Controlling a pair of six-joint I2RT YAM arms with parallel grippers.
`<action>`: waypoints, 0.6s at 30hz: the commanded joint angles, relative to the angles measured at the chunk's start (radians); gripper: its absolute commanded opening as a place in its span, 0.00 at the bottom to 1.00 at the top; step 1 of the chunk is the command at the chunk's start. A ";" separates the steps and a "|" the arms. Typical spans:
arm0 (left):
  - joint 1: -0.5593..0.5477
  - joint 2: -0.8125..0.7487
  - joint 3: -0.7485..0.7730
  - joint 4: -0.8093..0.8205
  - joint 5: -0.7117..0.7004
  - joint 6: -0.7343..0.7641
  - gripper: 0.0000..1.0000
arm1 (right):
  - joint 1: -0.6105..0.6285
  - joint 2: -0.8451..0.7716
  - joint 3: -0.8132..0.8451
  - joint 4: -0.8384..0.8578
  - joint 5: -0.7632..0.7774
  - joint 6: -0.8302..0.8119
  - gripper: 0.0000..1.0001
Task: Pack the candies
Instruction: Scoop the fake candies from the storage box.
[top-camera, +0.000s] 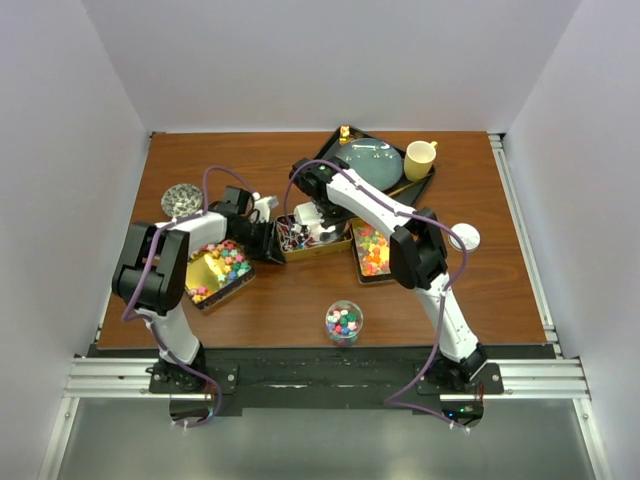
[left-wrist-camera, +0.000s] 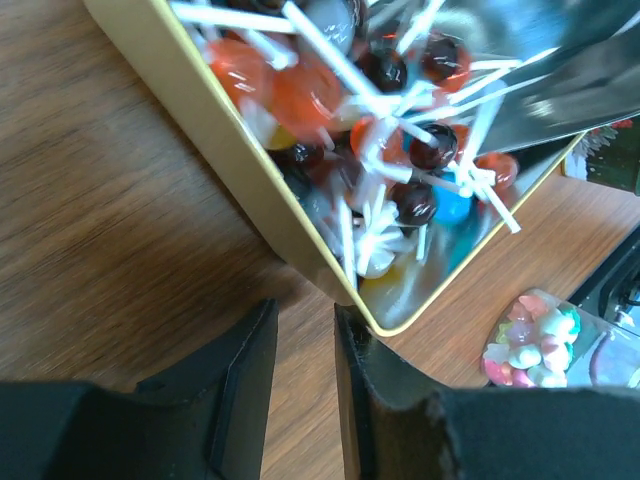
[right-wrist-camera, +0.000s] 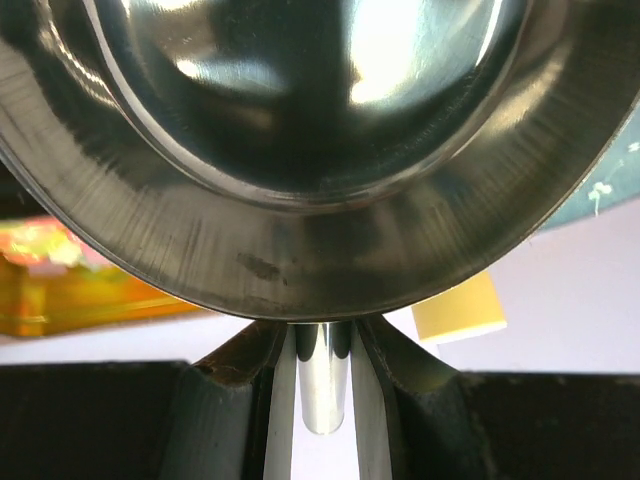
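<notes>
**Candies.** The candies lay in three gold tins in a row across the middle of the table.
- Left tin: multicoloured chunky pieces filled its far part; bare gold floor showed in the near part.
- Middle tin: round red, dark and blue sweets on white sticks were heaped in a tangle.
- Right tin: orange, yellow and pink gummies covered the floor.
- A small clear jar, standing nearer the arm bases and apart from the tins, also held mixed coloured pieces.

**Left gripper.** The left gripper sat low over the bare wood just beside the near corner of the middle tin. Its jaws stood a narrow gap apart with nothing between them. One finger was very close to the tin rim; contact could not be confirmed.

**Right gripper.** The right gripper was clenched on the handle of a metal spoon. The spoon bowl hung over the middle tin.

**Surroundings.** At the far side, a black tray carried a teal plate and a yellow mug. A small bowl of grey items stood at the far left.
</notes>
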 joint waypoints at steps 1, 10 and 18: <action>-0.025 0.036 0.035 0.069 0.034 -0.024 0.34 | 0.022 0.048 0.097 -0.248 -0.149 0.076 0.00; -0.025 0.045 0.053 0.057 0.026 -0.016 0.33 | 0.045 0.100 0.161 -0.245 -0.294 0.131 0.00; -0.018 0.048 0.113 0.003 0.004 0.019 0.34 | 0.033 0.040 -0.026 -0.159 -0.426 0.153 0.00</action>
